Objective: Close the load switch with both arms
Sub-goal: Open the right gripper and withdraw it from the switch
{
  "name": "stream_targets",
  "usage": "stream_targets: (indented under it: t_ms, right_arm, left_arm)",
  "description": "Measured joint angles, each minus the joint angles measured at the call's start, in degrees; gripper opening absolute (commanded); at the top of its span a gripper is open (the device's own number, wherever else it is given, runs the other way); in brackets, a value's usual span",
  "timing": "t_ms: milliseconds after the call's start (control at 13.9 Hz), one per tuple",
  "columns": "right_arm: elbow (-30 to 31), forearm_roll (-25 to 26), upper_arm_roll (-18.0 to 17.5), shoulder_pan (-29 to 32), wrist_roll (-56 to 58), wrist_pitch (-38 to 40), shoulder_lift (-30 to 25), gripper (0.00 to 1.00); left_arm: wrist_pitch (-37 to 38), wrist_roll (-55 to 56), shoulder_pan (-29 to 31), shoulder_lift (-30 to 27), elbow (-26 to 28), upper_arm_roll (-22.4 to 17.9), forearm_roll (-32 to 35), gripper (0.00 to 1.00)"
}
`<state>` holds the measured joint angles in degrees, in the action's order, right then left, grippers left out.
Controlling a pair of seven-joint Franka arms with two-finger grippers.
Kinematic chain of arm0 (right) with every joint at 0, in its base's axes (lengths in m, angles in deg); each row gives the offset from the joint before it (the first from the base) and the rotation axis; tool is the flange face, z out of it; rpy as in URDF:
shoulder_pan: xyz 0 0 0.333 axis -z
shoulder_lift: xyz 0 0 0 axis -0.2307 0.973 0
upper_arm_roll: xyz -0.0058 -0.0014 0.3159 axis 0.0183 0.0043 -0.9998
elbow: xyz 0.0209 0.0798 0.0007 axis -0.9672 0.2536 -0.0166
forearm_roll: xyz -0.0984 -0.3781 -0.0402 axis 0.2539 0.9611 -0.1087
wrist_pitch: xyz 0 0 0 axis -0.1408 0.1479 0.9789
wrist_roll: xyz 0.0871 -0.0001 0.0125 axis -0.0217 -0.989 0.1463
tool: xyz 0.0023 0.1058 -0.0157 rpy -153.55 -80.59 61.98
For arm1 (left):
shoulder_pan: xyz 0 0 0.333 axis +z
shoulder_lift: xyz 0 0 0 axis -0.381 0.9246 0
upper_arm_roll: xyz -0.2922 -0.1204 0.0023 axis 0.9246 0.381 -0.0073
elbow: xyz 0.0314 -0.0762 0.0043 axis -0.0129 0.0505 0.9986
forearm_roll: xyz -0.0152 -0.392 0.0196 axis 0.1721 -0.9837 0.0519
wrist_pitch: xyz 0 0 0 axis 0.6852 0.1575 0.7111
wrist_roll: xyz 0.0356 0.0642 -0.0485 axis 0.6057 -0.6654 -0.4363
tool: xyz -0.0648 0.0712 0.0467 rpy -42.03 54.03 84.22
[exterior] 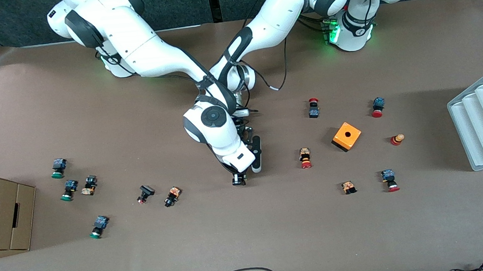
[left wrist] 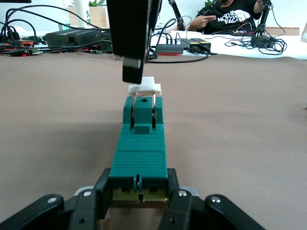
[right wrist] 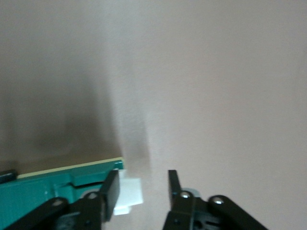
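With my left gripper (left wrist: 138,199) clamping the load switch (left wrist: 140,155) mid-tabletop, I'd push its white slider (left wrist: 144,86) squarely home using my right gripper (right wrist: 140,191), fingers slightly parted beside it.

Dark-green load switch (left wrist: 139,158) with white slider (left wrist: 144,86); black left end effector (left wrist: 139,194); brown table (exterior: 147,255).

Left gripper (left wrist: 139,191) clamped on one end of green load switch (left wrist: 140,153). Right gripper (left wrist: 133,72) hanging above white sliding piece (left wrist: 144,86).
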<state>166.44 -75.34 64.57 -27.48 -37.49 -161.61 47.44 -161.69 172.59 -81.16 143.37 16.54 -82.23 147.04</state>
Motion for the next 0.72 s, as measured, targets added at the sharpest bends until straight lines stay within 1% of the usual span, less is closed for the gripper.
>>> stream_targets:
  t_ms: [288, 504, 720]
  right_arm:
    - [-0.67, 0.00, 0.03, 1.44, 0.00, 2.15, -1.95, 1.00]
    - [-1.08, -0.29, 0.07, 1.93, -0.48, 8.00, -5.56, 1.00]
    - [-1.24, -3.87, 0.18, 4.02, -0.56, 15.39, -10.46, 1.00]
  left_arm:
    - [0.00, 0.00, 0.00, 0.00, 0.00, 0.00, 0.00, 0.32]
    - [0.01, 0.00, 0.00, 0.00, 0.00, 0.00, 0.00, 0.32]
    - [0.01, 0.00, 0.00, 0.00, 0.00, 0.00, 0.00, 0.32]
